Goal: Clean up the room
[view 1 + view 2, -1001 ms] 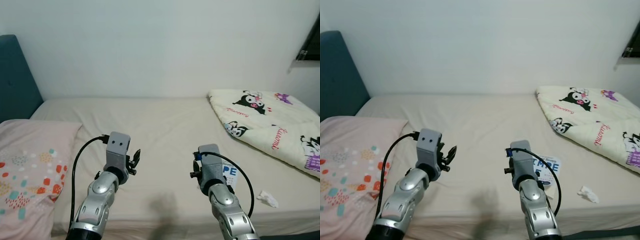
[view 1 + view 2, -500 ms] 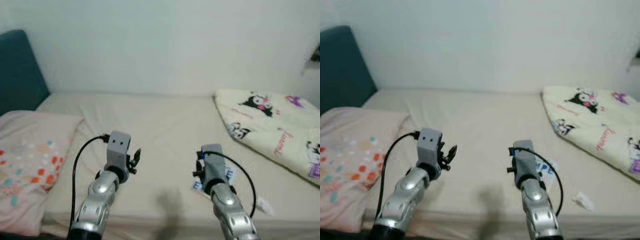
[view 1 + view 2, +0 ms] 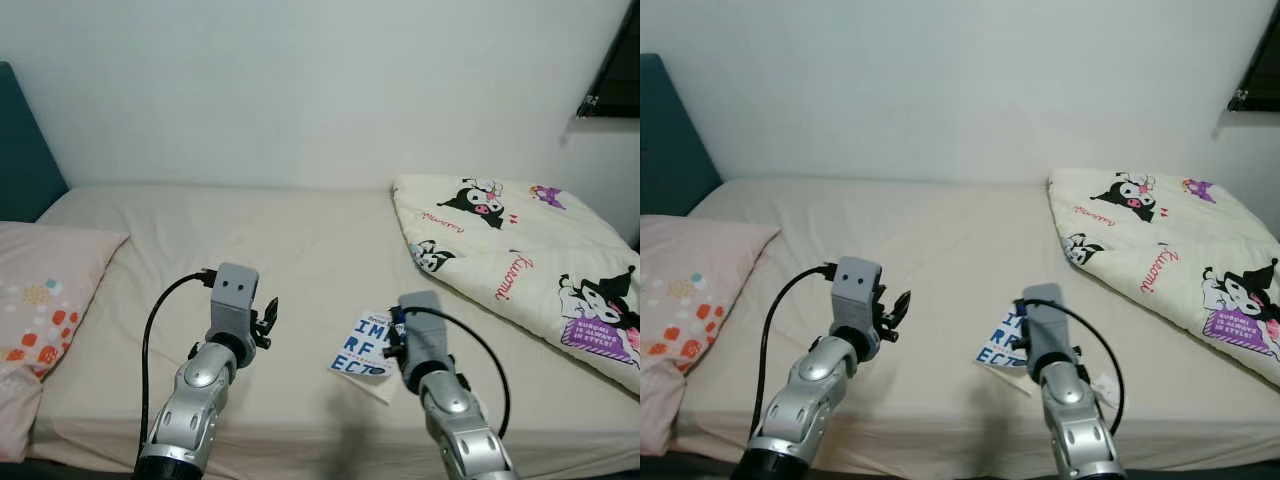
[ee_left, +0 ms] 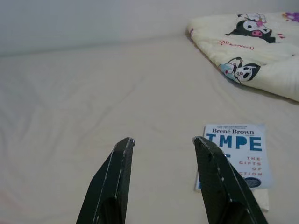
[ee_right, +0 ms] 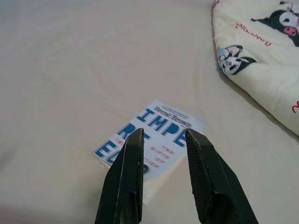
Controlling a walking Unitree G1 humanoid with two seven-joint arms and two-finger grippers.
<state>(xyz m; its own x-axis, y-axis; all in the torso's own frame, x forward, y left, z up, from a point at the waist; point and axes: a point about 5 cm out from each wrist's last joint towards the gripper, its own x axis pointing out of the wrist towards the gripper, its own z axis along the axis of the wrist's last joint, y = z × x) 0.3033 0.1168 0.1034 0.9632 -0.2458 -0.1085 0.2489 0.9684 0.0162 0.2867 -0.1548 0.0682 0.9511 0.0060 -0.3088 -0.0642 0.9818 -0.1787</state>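
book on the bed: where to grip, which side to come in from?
The book lies flat on the bed, so there is no face to pinch from above. Probably best to take a free edge, the near one facing the right gripper, whose open fingers already point at it. Come in low from the robot's side, slipping one finger under as the soft sheet gives. The blanket lies clear of it.
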